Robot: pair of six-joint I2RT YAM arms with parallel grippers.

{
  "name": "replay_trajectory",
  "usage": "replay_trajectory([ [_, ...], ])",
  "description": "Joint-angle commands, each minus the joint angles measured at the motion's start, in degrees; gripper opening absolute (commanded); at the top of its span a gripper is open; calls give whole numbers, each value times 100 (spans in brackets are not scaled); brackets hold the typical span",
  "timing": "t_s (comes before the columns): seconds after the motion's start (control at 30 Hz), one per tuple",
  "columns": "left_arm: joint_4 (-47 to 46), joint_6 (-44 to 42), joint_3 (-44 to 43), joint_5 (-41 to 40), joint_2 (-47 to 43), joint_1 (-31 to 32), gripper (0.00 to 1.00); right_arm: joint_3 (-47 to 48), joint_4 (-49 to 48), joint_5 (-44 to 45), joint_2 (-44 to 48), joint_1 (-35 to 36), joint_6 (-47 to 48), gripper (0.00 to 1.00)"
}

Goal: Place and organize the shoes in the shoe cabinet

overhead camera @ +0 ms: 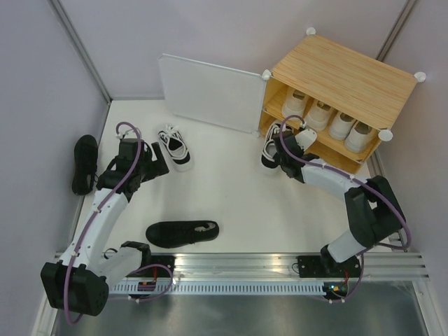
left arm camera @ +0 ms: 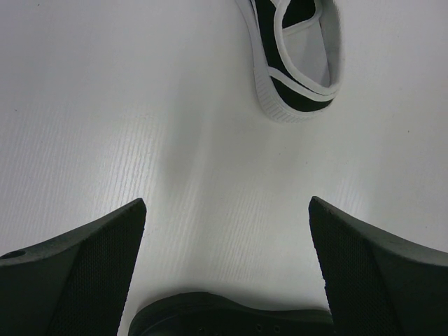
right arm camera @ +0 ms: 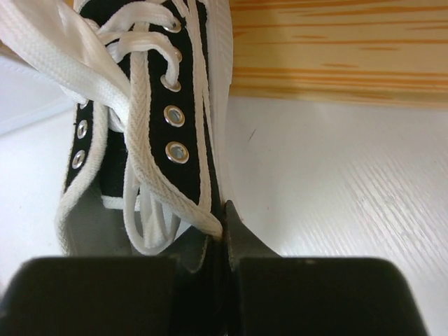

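Note:
The shoe cabinet (overhead camera: 343, 77) stands at the back right with its white door (overhead camera: 210, 94) swung open. Several white and cream shoes (overhead camera: 329, 119) sit in a row on its upper shelf. My right gripper (overhead camera: 276, 157) is shut on the side and lace of a black-and-white shoe (overhead camera: 271, 137) in front of the cabinet's left end. The right wrist view shows the pinch (right arm camera: 224, 210) on that shoe (right arm camera: 140, 105), with the cabinet's wood (right arm camera: 336, 49) just behind. My left gripper (overhead camera: 162, 161) is open and empty, just short of a second black-and-white shoe (overhead camera: 176, 147), whose heel shows in the left wrist view (left arm camera: 297, 63) beyond the gripper (left arm camera: 226, 203).
One all-black shoe (overhead camera: 182, 232) lies near the front rail. Another (overhead camera: 84, 162) lies by the left wall. Grey walls close in the white table (overhead camera: 231, 189) on three sides. A dark rounded shape (left arm camera: 224, 318) fills the bottom edge of the left wrist view.

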State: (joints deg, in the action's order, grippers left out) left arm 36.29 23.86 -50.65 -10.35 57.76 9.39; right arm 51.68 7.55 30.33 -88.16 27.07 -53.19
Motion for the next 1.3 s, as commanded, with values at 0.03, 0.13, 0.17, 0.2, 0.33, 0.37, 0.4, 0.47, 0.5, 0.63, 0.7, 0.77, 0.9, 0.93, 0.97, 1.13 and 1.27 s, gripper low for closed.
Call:
replay_trajectory([
  [0.03,-166,-224,-41,24,-19,-7,100,597,-562,-158,-368,-105,186,1],
  [0.13,-166,-232,-41,33,-19,-7,100,668,-702,-159,-579,-219,151,1],
  [0.17,-166,-232,-50,33,-28,-7,100,677,-929,-150,-614,-254,142,1],
  [0.2,-166,-232,-41,33,-19,-7,100,703,-1001,-124,-702,-281,133,1],
  [0.33,-166,-232,-32,42,-19,2,100,887,-1221,-27,-974,-413,195,1],
  [0.37,-166,-232,-32,42,-19,-7,100,948,-1247,17,-1027,-430,177,1],
  [0.4,-166,-232,-32,42,-19,-7,100,1045,-1273,26,-1150,-457,177,2],
  [0.47,-175,-232,-41,33,-19,2,100,1133,-1326,35,-1265,-536,177,6],
  [0.5,-167,-232,-32,33,-19,-7,100,1229,-1326,35,-1369,-545,177,9],
  [0.63,-166,-232,-41,33,-19,-7,100,1441,-1177,-79,-1546,-624,160,25],
  [0.7,-166,-232,-32,33,-19,-7,100,1406,-1133,-175,-1503,-624,151,36],
  [0.77,-166,-232,-41,24,-10,-7,100,1345,-1098,-237,-1354,-624,160,41],
  [0.9,-166,-215,-32,50,-10,-7,100,1064,-1072,-343,-993,-624,230,54],
  [0.93,-166,-223,-32,51,-19,-7,100,1037,-1063,-430,-914,-624,300,56],
  [0.97,-166,-215,-32,59,-10,2,100,1002,-1002,-475,-783,-624,335,59],
  [1.13,-166,-224,-15,51,-10,-7,100,818,-852,-782,-308,-615,599,70],
  [1.27,-166,-224,-6,51,-1,-7,100,510,-948,-1019,201,-563,967,83],
])
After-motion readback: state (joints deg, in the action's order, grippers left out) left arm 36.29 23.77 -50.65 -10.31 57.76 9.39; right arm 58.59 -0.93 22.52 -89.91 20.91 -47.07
